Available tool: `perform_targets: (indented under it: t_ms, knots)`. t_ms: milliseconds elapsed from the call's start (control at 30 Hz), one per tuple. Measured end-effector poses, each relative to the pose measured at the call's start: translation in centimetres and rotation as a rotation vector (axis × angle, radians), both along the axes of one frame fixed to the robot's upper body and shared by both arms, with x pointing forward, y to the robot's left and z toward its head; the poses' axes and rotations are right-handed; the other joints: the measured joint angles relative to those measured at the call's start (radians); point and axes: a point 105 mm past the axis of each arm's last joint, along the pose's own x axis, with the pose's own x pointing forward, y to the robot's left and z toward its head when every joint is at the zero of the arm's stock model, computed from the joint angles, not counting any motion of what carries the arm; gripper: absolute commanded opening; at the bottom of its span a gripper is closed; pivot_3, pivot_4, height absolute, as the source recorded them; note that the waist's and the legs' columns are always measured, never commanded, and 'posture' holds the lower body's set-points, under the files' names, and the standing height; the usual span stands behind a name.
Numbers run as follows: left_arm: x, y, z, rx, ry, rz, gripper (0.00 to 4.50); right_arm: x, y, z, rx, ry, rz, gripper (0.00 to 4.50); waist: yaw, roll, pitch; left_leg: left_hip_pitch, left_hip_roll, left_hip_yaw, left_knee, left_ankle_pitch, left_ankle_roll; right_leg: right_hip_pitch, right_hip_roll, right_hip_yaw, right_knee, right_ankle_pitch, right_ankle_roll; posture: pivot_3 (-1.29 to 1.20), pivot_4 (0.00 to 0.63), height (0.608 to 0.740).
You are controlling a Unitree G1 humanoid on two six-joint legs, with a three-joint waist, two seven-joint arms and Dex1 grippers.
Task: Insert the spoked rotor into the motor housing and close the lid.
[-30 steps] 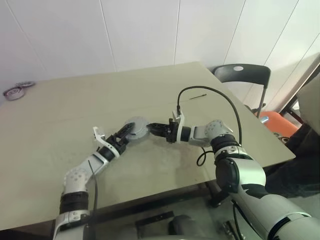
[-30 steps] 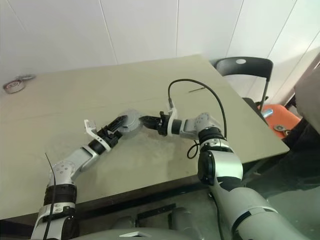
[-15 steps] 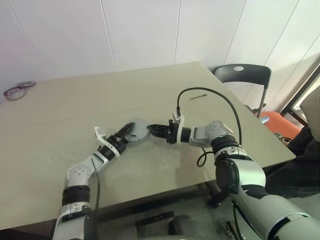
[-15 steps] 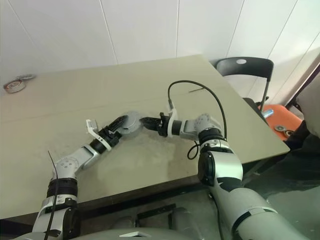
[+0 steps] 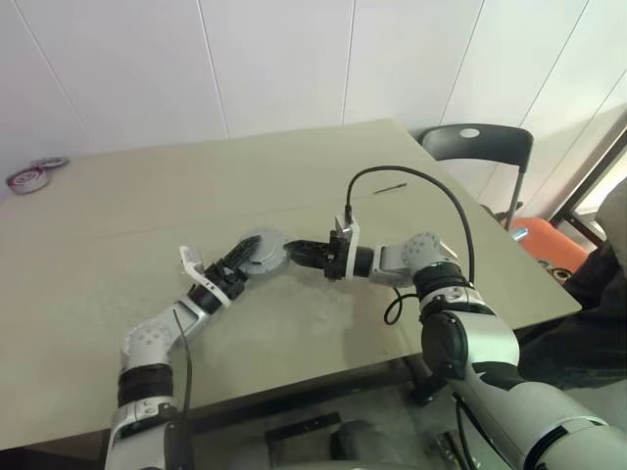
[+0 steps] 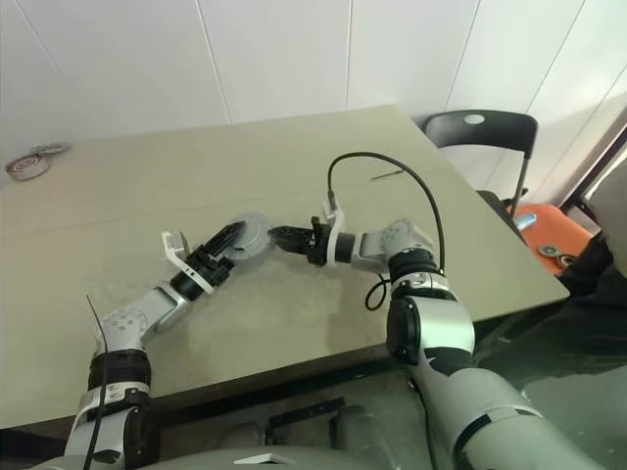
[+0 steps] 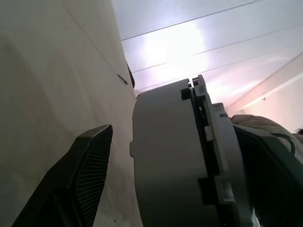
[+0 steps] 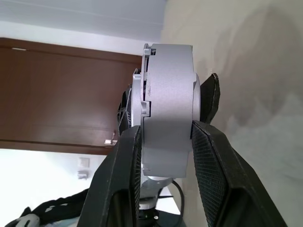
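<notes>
Far left, at the table (image 5: 118, 206) edge: two small round parts (image 5: 27, 179) lying close together, too small to identify. No legible writing or labels anywhere.

Centre, held above the table: one round grey housing (image 5: 263, 252), seen edge-on in the wrist views as a thick grey shell (image 8: 168, 109) with a thinner disc, probably the lid (image 7: 215, 156), stacked against one face. Rotor not distinguishable.

Left of the housing: left gripper (image 5: 238, 260), arm bent at the elbow and reaching forward and rightward, fingers spread wide around the housing's thickness; one ribbed finger (image 7: 87, 175) standing apart from the shell face, so contact on that side cannot be confirmed.

Right of the housing: right gripper (image 5: 297, 251), forearm extended leftward and roughly level, a black cable (image 5: 421, 186) arching above it, both pads (image 8: 208, 170) clamped on the opposite faces of the housing.

Far right, beyond the table: one black chair (image 5: 477, 147); one orange object (image 5: 544, 240) on the floor.
</notes>
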Motion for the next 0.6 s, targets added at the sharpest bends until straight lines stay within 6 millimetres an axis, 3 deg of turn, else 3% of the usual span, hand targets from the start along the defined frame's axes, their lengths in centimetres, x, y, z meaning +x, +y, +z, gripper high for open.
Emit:
perform_targets:
  t_ms: [100, 300, 600]
  knots:
    - [-0.05, -0.34, 0.32, 0.003, -0.008, -0.005, 4.11, -0.02, 0.15, 0.06, 0.007, -0.001, 0.002, 1.32, 0.002, 0.000, 0.000, -0.001, 0.000, 0.000, 0.000, 0.000, 0.000, -0.001, 0.000, 0.000, 0.000, 0.000, 0.000, 0.00, 0.000, 0.740]
    - [-0.12, -0.88, 1.04, 0.003, -0.040, -0.003, 2.73, 0.10, 0.35, 0.12, 0.011, -0.014, -0.006, 1.32, 0.002, 0.000, 0.000, -0.001, 0.000, 0.000, 0.000, 0.000, 0.000, 0.000, -0.001, 0.000, 0.000, 0.000, 0.000, 0.00, 0.000, 0.740]
    - [-0.11, -1.02, 1.08, 0.009, -0.035, -0.002, 2.72, 0.23, 0.29, 0.11, 0.010, -0.022, -0.014, 1.32, 0.002, 0.000, 0.000, -0.001, -0.001, 0.000, 0.000, 0.000, 0.000, 0.000, -0.001, 0.000, 0.000, 0.000, 0.000, 0.00, 0.000, 0.740]
